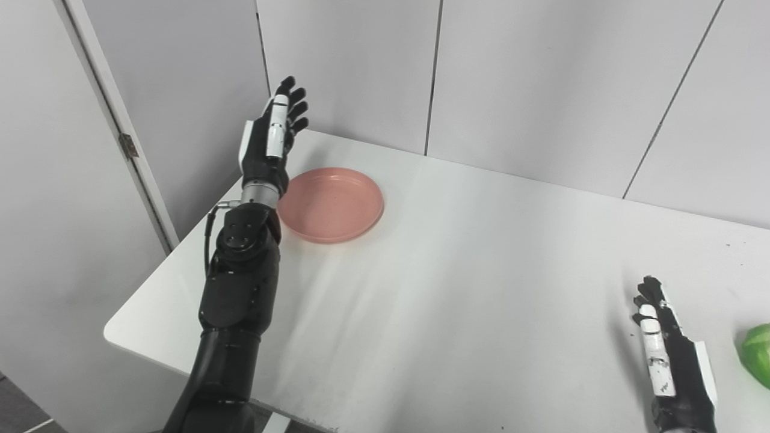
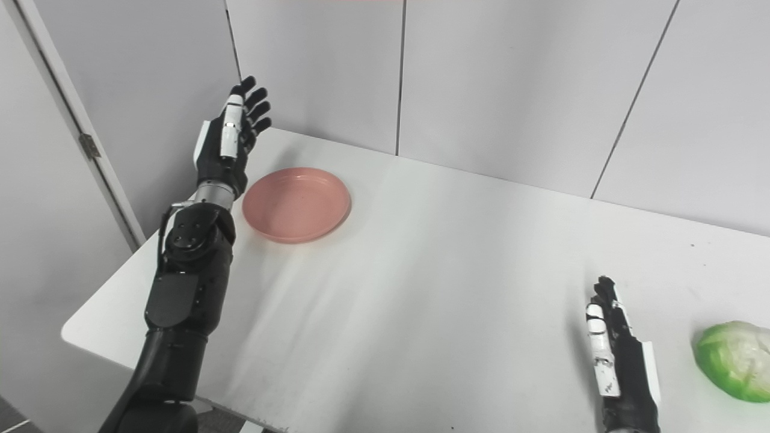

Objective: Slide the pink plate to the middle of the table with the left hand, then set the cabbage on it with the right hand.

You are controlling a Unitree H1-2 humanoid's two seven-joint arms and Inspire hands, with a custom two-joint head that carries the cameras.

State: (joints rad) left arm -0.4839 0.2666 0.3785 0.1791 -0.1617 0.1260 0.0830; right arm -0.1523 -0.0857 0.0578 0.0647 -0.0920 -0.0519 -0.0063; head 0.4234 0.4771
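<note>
We find the pink plate (image 1: 331, 204) lying flat near the far left corner of the white table (image 1: 457, 288), not at the middle. It carries nothing, and we read no writing, brand or label on it or anywhere else in view. Our left hand (image 1: 271, 141) stands just beside the plate's left rim, raised on edge with its fingers (image 1: 295, 102) straight, spread and pointing away towards the grey wall panels (image 1: 541, 84); it holds nothing, and it does not touch the rim. The forearm rises steeply from the near left table edge. The cabbage (image 2: 737, 359) sits at the near right. Our right hand (image 2: 619, 361) rests just left of it, apart, fingers extended and holding nothing.
</note>
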